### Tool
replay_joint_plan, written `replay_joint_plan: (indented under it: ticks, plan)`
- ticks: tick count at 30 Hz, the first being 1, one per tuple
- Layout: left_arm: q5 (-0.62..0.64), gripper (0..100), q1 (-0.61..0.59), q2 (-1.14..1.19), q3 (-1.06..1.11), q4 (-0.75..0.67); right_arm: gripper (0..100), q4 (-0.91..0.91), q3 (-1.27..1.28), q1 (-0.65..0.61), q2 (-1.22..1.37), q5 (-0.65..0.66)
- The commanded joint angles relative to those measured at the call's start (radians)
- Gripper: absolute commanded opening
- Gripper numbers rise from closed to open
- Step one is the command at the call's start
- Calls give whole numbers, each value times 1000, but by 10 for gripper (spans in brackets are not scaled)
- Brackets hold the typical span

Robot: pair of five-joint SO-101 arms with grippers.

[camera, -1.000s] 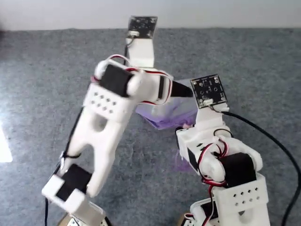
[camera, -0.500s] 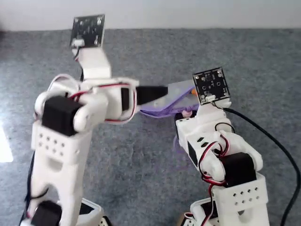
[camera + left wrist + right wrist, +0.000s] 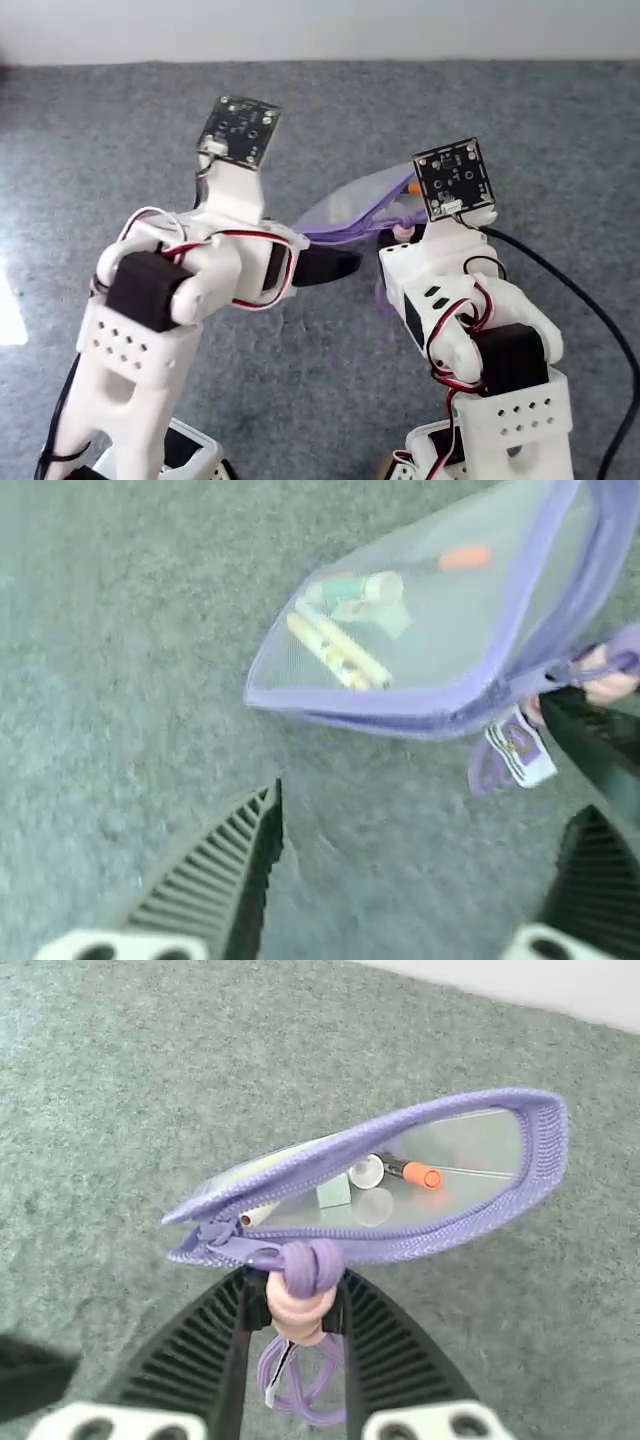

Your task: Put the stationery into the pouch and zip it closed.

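right gripper clamped on pouch zip pull; left gripper jaws apart.
grey carpet, white wall at top; in high view pouch long axis slants toward upper right.

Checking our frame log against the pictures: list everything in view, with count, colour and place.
pouch: 1, purple mesh, held above the carpet
yellow marker: 1, yellow, inside pouch
green tube: 1, green-white, inside pouch
orange-capped pen: 1, dark, inside pouch
zipper pull: 1, pink bead, at pouch's end
tag: 1, white-purple, hanging under pouch
carpet: 1, grey, on the table
left gripper: 1, black, open, near pouch, not touching
right gripper: 1, black, shut on zipper pull
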Motion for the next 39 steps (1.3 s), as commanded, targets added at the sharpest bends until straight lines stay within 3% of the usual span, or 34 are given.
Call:
replay_joint_plan:
  ticks: [1,7,12,17,23,31,39]
  plan:
    - [-89,406,17,-25,88,-147,8,-31,-15,8,-16,80]
    - [-252,291,41,-26,237,-388,8,-31,-15,7,-16,137]
    - [-359,276,43,-31,323,-568,8,-33,-15,8,-16,155]
    - [-376,279,25,-28,329,-605,8,-33,-15,8,-16,150]
    - [-374,279,83,-20,335,-611,8,-33,-15,8,-16,149]
    - [-374,273,132,-23,478,-807,8,-33,-15,10,-16,149]
    - [-373,86,147,-32,490,-816,8,-33,-15,42,-12,147]
